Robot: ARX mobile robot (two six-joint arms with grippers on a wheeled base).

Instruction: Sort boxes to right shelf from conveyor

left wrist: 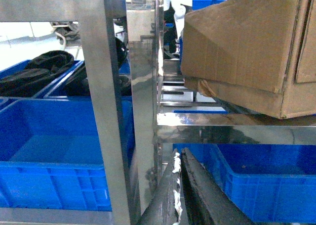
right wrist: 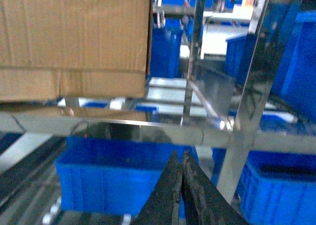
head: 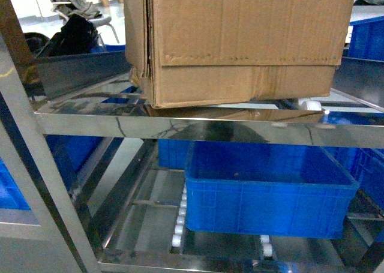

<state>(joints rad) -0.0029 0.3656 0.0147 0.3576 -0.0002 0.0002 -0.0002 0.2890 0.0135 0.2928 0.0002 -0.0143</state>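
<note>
matt corrugated cardboard box (head: 240,39), mirror-polished steel shelf (head: 180,126), smooth glossy blue plastic bin (head: 270,195).

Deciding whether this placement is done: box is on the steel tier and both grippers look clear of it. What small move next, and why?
Probably back both arms straight away. The cardboard box rests on the shelf tier, above the blue bin. The left gripper and right gripper hang shut below the tier, holding nothing.
</note>
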